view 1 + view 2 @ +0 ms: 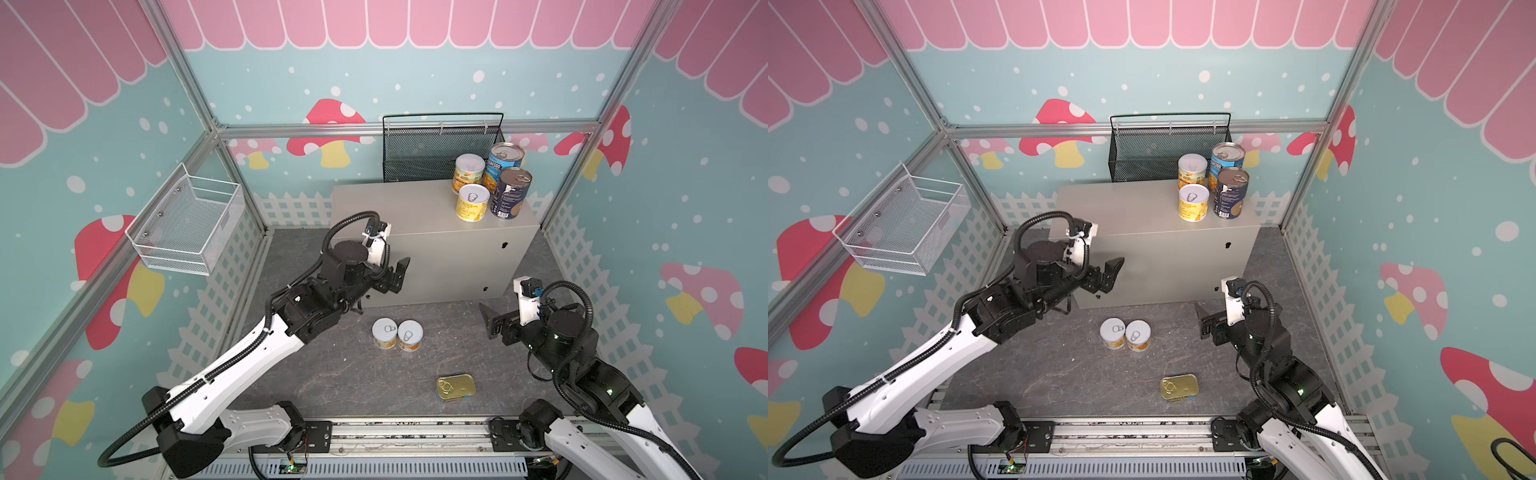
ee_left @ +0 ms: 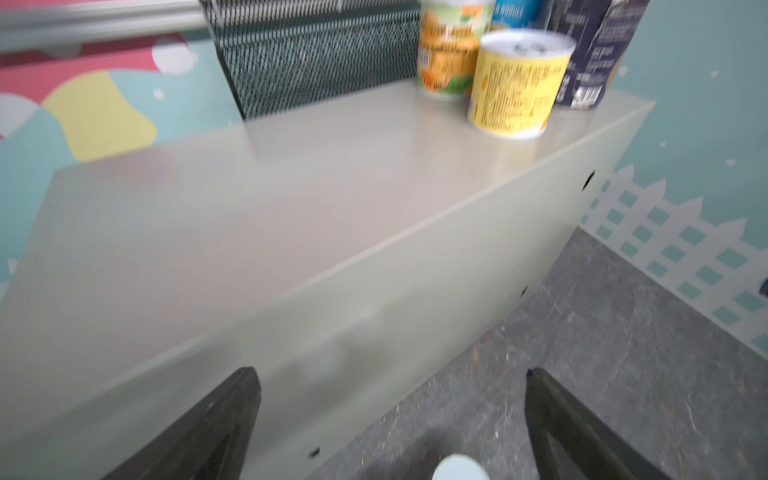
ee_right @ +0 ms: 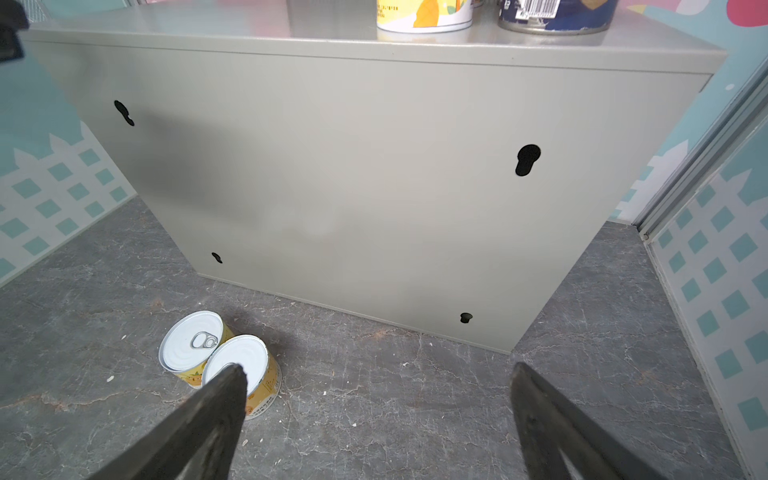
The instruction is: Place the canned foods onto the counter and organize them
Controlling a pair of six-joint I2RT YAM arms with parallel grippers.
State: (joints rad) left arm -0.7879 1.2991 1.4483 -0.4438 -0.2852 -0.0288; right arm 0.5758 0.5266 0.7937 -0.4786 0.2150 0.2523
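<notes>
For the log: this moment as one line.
counter: four cans | floor: two yellow cans, gold tin | left gripper: jaws open | right gripper: jaws open

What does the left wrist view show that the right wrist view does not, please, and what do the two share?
Left wrist only: the black mesh basket behind the beige-grey metal box counter, and the orange-and-green-labelled tin at its back. Right wrist only: two small yellow-labelled tins with white pull-tab lids, touching on the grey floor; the left wrist catches just a pale rounded sliver. Both: the counter, its black keyholes, and the front yellow-labelled tin and dark blue tin on top.
</notes>
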